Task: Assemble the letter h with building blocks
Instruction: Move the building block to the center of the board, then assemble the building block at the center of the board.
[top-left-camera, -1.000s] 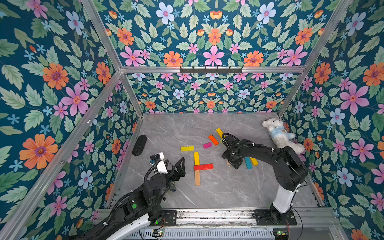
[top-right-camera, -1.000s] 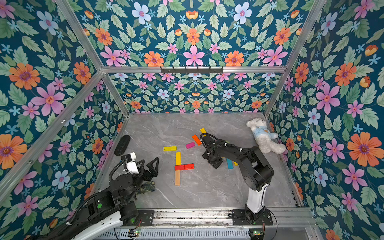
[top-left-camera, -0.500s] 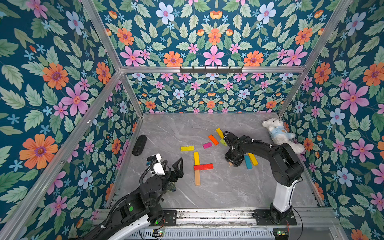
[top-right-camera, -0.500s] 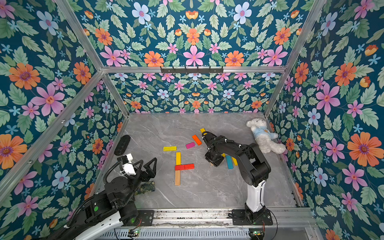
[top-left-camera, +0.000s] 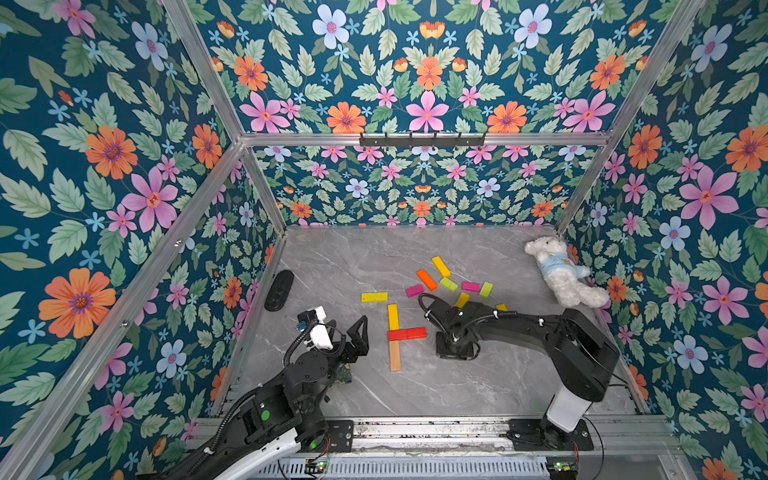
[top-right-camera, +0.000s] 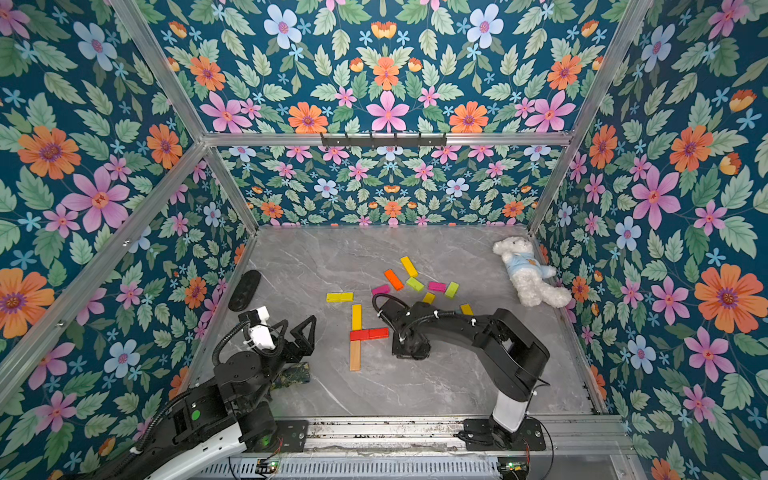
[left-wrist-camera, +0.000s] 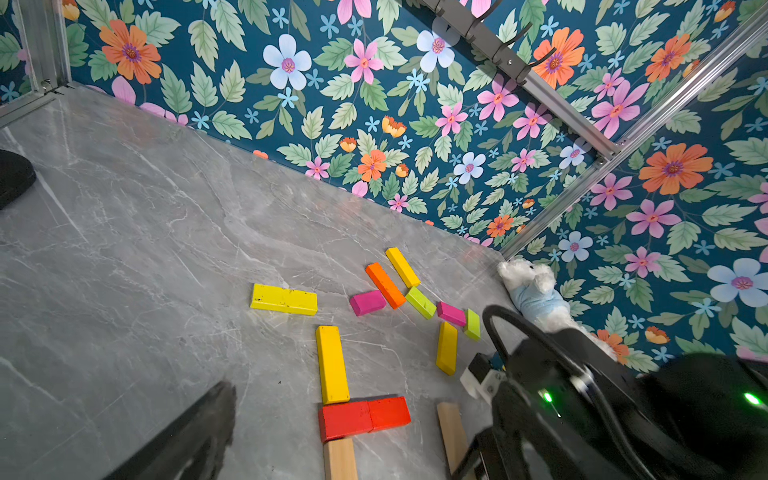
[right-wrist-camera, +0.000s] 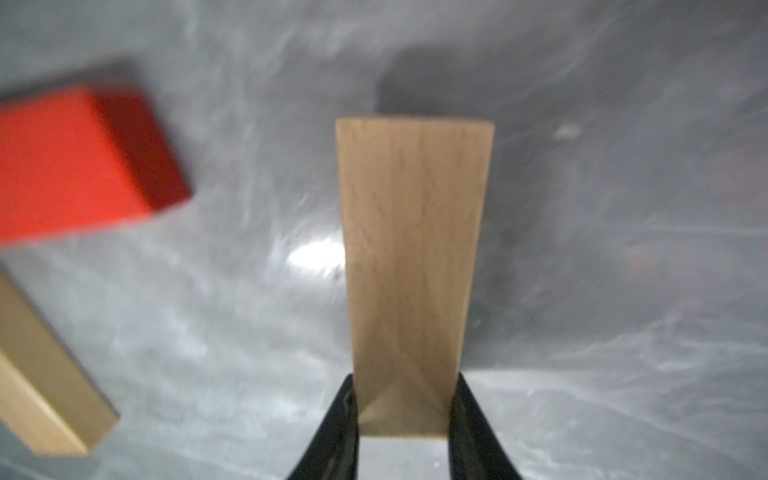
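Observation:
On the grey table a yellow long bar (top-left-camera: 392, 316), a red pair of blocks (top-left-camera: 406, 333) and a plain wood bar (top-left-camera: 395, 355) lie joined, the red pair sticking out to the right. Just right of the red pair, my right gripper (top-left-camera: 455, 349) points down, shut on another plain wood block (right-wrist-camera: 411, 270); its fingers (right-wrist-camera: 340, 419) press both long sides. The held block (left-wrist-camera: 453, 432) runs parallel to the wood bar. My left gripper (top-left-camera: 351, 343) hangs open and empty at the front left. Several loose building blocks (top-left-camera: 449, 284) lie behind.
A white plush bear (top-left-camera: 561, 272) lies at the back right against the wall. A black oval object (top-left-camera: 279, 290) sits by the left wall. A lone yellow block (top-left-camera: 374, 297) lies left of the loose cluster. Flowered walls enclose three sides.
My right gripper's jaws have narrowed onto the plain wood block, and it has moved from the loose cluster toward the front, beside the red pair. The left arm has drawn back slightly.

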